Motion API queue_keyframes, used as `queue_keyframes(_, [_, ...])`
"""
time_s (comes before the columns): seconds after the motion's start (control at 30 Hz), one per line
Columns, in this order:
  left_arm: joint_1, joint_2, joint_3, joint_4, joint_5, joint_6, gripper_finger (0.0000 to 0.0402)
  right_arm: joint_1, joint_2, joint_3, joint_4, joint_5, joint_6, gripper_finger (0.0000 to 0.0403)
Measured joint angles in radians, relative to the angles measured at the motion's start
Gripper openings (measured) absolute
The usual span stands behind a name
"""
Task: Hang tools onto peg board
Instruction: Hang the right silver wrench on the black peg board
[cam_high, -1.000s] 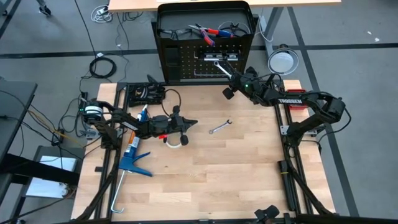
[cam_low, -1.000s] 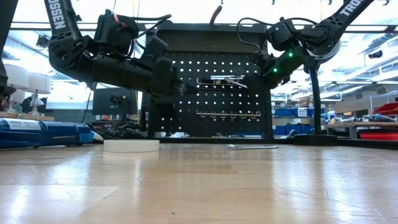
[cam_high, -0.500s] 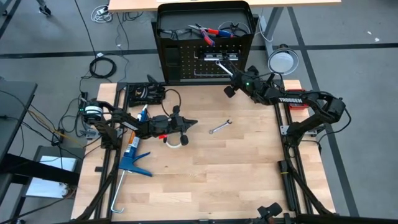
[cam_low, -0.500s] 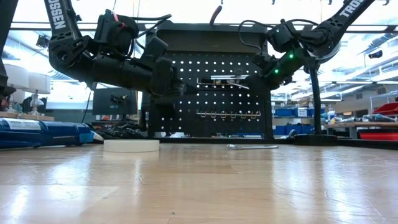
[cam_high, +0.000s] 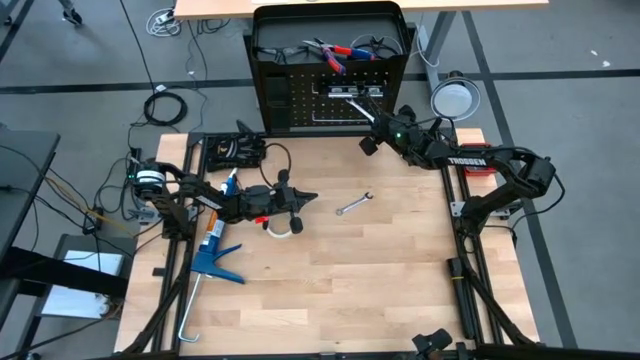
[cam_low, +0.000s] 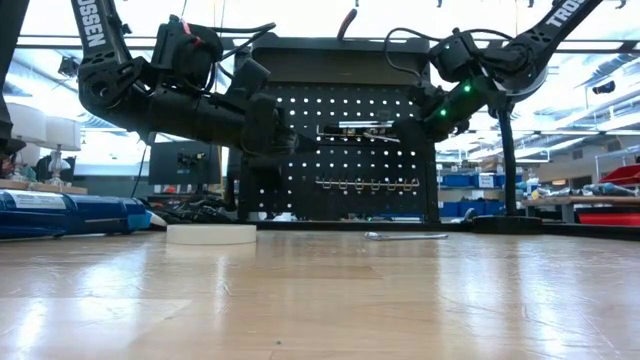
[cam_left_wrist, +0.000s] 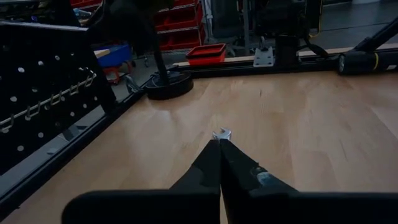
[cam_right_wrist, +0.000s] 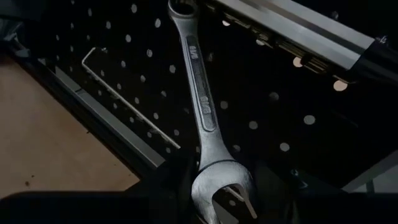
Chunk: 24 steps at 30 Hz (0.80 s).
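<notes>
The black peg board (cam_high: 330, 95) stands upright at the table's far edge, with silver hooks (cam_low: 365, 184) and a silver bar (cam_right_wrist: 292, 34) on it. My right gripper (cam_high: 372, 128) is at the board's face, shut on a silver wrench (cam_right_wrist: 202, 93). The wrench's ring end (cam_right_wrist: 180, 9) is up by the bar's end. A second wrench (cam_high: 353, 204) lies flat mid-table. A white tape roll (cam_high: 283, 227) lies flat near my left gripper (cam_high: 308, 199), which hovers shut and touches nothing. My right gripper has the wrench's open-jaw end (cam_right_wrist: 221, 186) between its two fingers (cam_right_wrist: 177, 180). The fingers come from the table's right side, slanting toward the board, and lie along the wrench. The wrench is lifted clear, its shaft reaching to the board; whether the ring end touches a hook I cannot tell.
A large blue caulking gun (cam_high: 213, 255) lies at the table's left. A round lamp (cam_high: 455, 98) stands at the far right corner. Red-handled pliers (cam_high: 335, 52) lie in the box behind the board. Bare wood (cam_high: 350, 290) fills the table's near half.
</notes>
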Motion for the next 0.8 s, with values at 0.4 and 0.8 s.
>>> queue_keyframes(0.4, [0.0, 0.0, 0.0, -0.005, 0.0, 0.0, 0.0001, 0.069, -0.028, 0.0, -0.034, 0.127, -0.035, 0.0132])
queue_keyframes(0.8, [0.0, 0.0, 0.0, -0.012, 0.0, -0.001, 0.0001, 0.099, -0.035, 0.0, -0.046, 0.229, -0.062, 0.013])
